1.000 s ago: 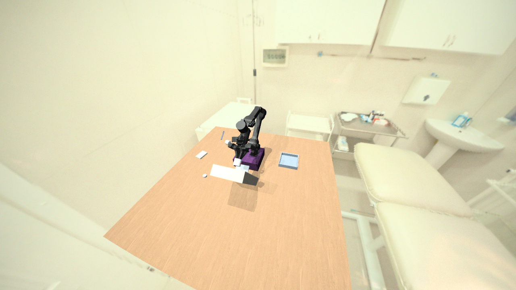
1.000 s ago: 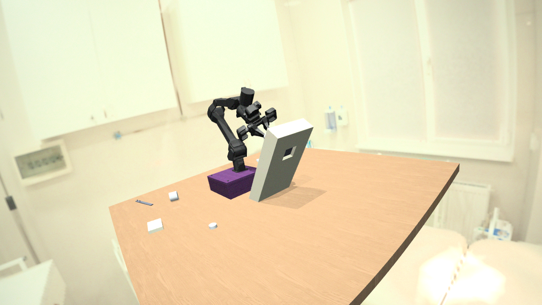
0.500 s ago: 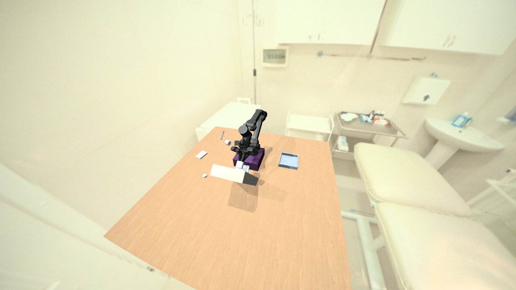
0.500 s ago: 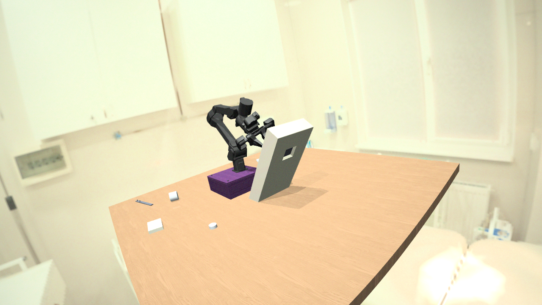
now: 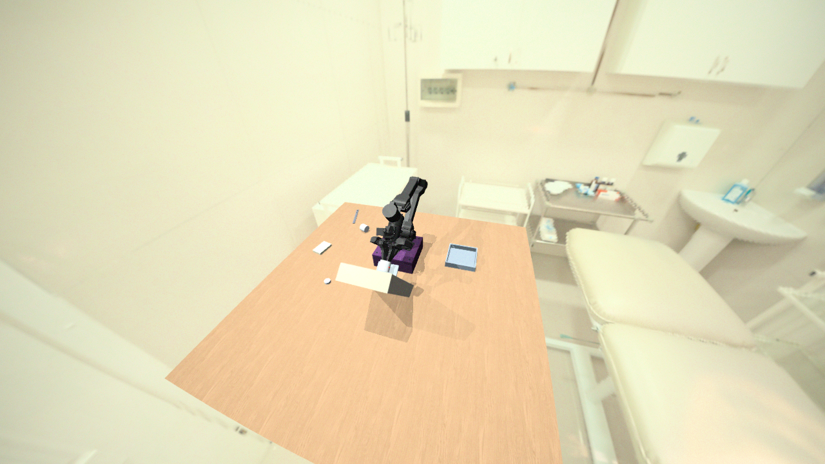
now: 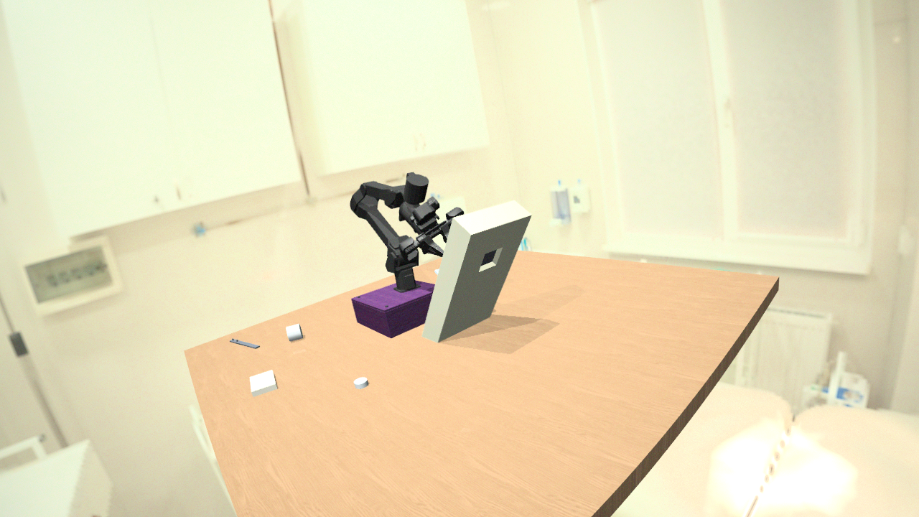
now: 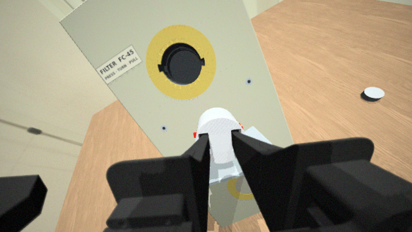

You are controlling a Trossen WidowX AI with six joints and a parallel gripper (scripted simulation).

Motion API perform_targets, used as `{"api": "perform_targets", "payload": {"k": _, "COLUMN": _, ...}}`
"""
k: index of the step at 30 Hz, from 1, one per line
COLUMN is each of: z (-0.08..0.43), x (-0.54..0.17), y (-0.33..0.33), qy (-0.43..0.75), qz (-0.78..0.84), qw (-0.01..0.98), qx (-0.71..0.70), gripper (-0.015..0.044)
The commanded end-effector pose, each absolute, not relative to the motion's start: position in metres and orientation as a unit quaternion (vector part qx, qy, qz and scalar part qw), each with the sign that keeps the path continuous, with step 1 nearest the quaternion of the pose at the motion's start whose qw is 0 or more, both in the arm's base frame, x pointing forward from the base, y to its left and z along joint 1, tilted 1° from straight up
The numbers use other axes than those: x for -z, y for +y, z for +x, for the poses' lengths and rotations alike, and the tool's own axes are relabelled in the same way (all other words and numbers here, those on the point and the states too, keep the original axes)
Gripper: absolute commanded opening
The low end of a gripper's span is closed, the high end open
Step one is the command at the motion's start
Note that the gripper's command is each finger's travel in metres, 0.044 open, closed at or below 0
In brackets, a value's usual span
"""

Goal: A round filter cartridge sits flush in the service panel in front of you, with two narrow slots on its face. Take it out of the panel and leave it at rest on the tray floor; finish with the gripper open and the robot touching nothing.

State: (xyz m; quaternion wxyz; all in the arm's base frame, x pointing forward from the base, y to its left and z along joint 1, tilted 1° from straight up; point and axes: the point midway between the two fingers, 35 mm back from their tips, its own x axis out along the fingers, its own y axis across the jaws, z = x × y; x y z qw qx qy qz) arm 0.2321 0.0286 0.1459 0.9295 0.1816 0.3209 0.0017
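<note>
The wood-look table (image 5: 461,375) (image 6: 578,398) (image 7: 322,48) stands in a pale clinic room, with the panel (image 5: 363,278) (image 6: 459,283) (image 7: 138,106) leaning upon it. The cartridge (image 5: 383,265) (image 7: 217,120) is out of the panel, in front of its face and below the yellow ring (image 7: 154,62) in the wrist view. The claw (image 5: 385,259) (image 6: 441,255) (image 7: 219,136) pinches it, tips set in the two slots. The socket (image 7: 185,66) in the panel has no cartridge in it.

The step in hand looks like the carry. Back well off the panel before swinging sideways, lest the cartridge or its red lugs (image 7: 194,135) catch. Keep the squeeze steady and the wrist slow: so shallow a hold could let it tilt or slip.

The tray (image 5: 461,269) lies well apart from the panel, to its right in the top view; nothing shows inside. Lower inside its walls, let the cartridge settle on the floor, then spread the fingers and withdraw straight.
</note>
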Motion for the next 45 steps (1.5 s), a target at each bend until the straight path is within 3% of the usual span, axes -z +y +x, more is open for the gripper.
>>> {"api": "perform_targets", "payload": {"k": 1, "z": 0.233, "x": -0.149, "y": 0.029, "qy": 0.317, "qz": 0.182, "qw": 0.931, "qx": -0.003, "gripper": 0.011}}
{"api": "perform_targets", "payload": {"k": 8, "z": 0.231, "x": -0.147, "y": 0.029, "qy": 0.31, "qz": 0.182, "qw": 0.933, "qx": -0.007, "gripper": 0.011}}
{"api": "perform_targets", "payload": {"k": 19, "z": 0.267, "x": -0.213, "y": 0.033, "qy": 0.308, "qz": 0.182, "qw": 0.934, "qx": -0.007, "gripper": 0.011}}
{"api": "perform_targets", "payload": {"k": 30, "z": 0.263, "x": -0.29, "y": 0.03, "qy": 0.3, "qz": 0.183, "qw": 0.936, "qx": -0.007, "gripper": 0.0399}}
{"api": "perform_targets", "payload": {"k": 34, "z": 0.256, "x": -0.249, "y": 0.029, "qy": 0.364, "qz": 0.115, "qw": 0.924, "qx": -0.016, "gripper": 0.0305}}
{"api": "perform_targets", "payload": {"k": 39, "z": 0.229, "x": -0.174, "y": 0.025, "qy": 0.484, "qz": -0.011, "qw": 0.873, "qx": -0.058, "gripper": 0.0305}}
{"api": "perform_targets", "payload": {"k": 45, "z": 0.225, "x": -0.164, "y": 0.025, "qy": 0.499, "qz": -0.027, "qw": 0.864, "qx": -0.066, "gripper": 0.0305}}
